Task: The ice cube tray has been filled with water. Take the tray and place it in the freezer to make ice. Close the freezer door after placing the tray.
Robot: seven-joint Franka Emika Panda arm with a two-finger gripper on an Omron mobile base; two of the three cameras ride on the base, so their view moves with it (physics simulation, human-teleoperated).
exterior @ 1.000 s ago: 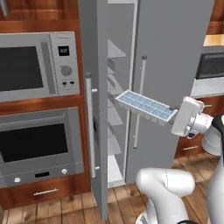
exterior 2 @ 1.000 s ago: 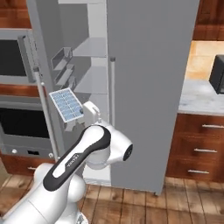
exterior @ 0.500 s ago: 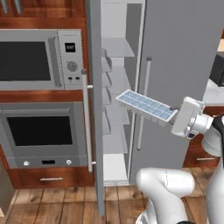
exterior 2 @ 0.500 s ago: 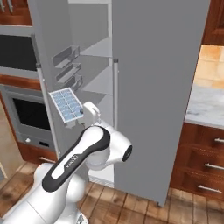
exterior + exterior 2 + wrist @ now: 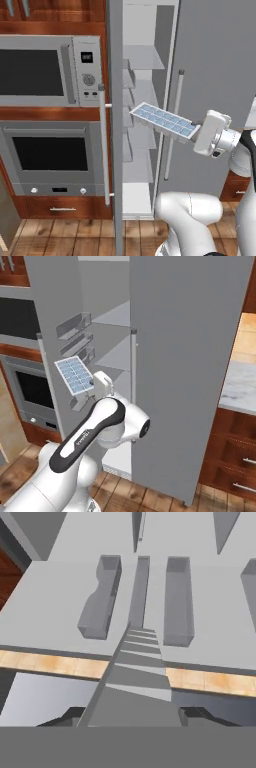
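The ice cube tray (image 5: pixel 165 121) is a flat white tray whose cells hold pale blue water (image 5: pixel 159 118). My gripper (image 5: pixel 198 134) is shut on its near end and holds it tilted in the air. It hangs in front of the freezer (image 5: pixel 142 95), level with the middle shelves. The freezer door (image 5: pixel 116 125) stands wide open, edge-on to the left of the tray. From the right, the ice cube tray (image 5: pixel 74 375) and gripper (image 5: pixel 92 385) sit beside the door's inner bins (image 5: pixel 75 326). The hand view looks along the ice cube tray (image 5: pixel 135 662) toward those bins.
A steel microwave (image 5: pixel 45 70) and a wall oven (image 5: pixel 50 155) stand left of the open door. The wider grey door (image 5: pixel 215 75) is shut, its bar handle (image 5: pixel 172 125) just behind the tray. A pale counter (image 5: pixel 240 386) over wooden drawers lies to the right.
The whole picture has shifted in both base views, so the base has driven and now sits nearer the freezer opening. The tray stays in the grip at the same tilt.
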